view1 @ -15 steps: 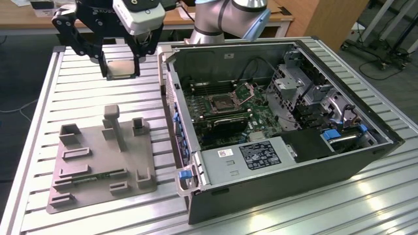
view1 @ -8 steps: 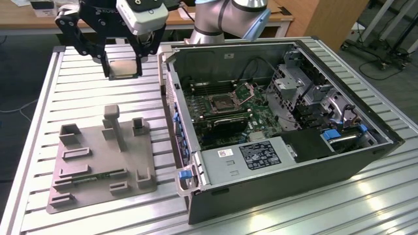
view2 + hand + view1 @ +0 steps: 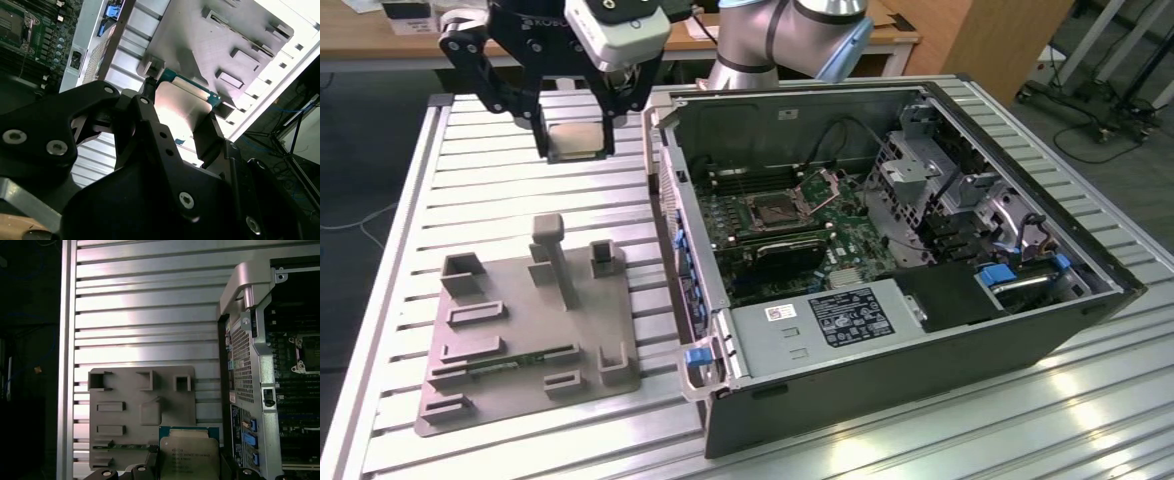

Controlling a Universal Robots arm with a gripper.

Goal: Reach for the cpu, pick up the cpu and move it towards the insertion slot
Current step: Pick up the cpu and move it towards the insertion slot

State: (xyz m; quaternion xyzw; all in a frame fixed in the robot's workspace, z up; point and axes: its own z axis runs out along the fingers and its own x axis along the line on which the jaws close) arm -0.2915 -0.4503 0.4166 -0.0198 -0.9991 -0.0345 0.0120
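The cpu (image 3: 580,141), a flat square chip with a silver top, hangs in the air over the slatted table, on the exterior view's left of the open computer case. My gripper (image 3: 580,138) is shut on it, one black finger on each side edge. In both wrist views the cpu (image 3: 182,111) (image 3: 190,456) sits between the fingers (image 3: 207,137), above the grey holder. The insertion slot (image 3: 774,208) lies on the green board inside the case, its metal retention plate (image 3: 825,187) hinged up; it also appears as the insertion slot (image 3: 309,353) in the first wrist view.
A grey parts holder (image 3: 534,320) with raised pegs and pockets lies on the table (image 3: 494,190), with a green memory stick (image 3: 520,362) in it. The case's side wall (image 3: 670,200) stands between the gripper and the board. Drive cages (image 3: 947,190) and a power supply (image 3: 847,320) crowd the case.
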